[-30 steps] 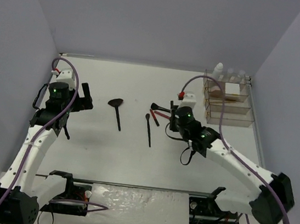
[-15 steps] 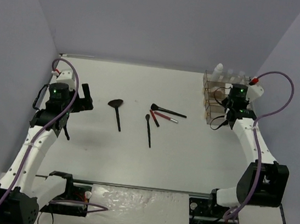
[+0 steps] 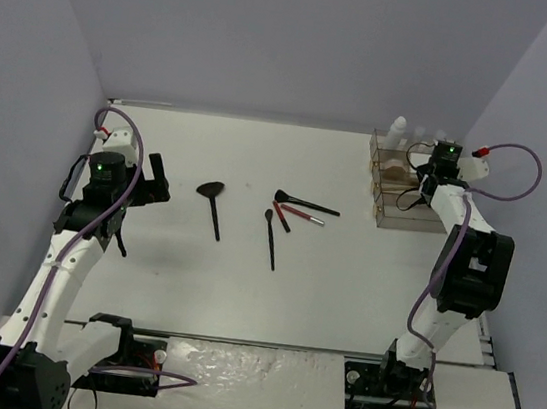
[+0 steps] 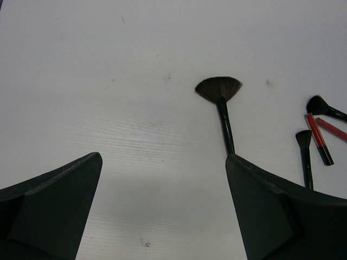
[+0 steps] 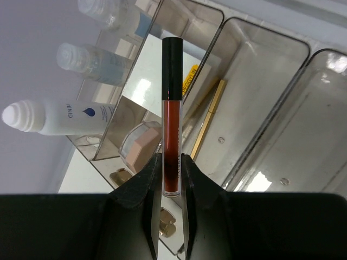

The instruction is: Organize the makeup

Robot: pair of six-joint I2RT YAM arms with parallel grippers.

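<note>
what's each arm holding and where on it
The right end effector pinches a slim red lip-gloss tube with a black cap by its red bottom end. The left end effector is open, empty.

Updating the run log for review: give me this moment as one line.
right hand: shut on red tube, at organizer | left hand: open, empty, over table | loose: fan brush

Left wrist view: the handle end of a long black fan brush [image 4: 222,108] disappears behind one dark finger [image 4: 271,216] of the left gripper [image 4: 162,157], as does that of a small black brush [image 4: 304,154]. The right edge cuts off a round-headed black brush [image 4: 321,105] and a thin red pencil [image 4: 332,129].

Right wrist view: the foot of a slim red tube with a black cap [image 5: 172,103] shows between the fingertips [image 5: 141,206] of the right gripper [image 5: 172,160]. The top edge crops a blurred clear bottle [image 5: 103,10].
</note>
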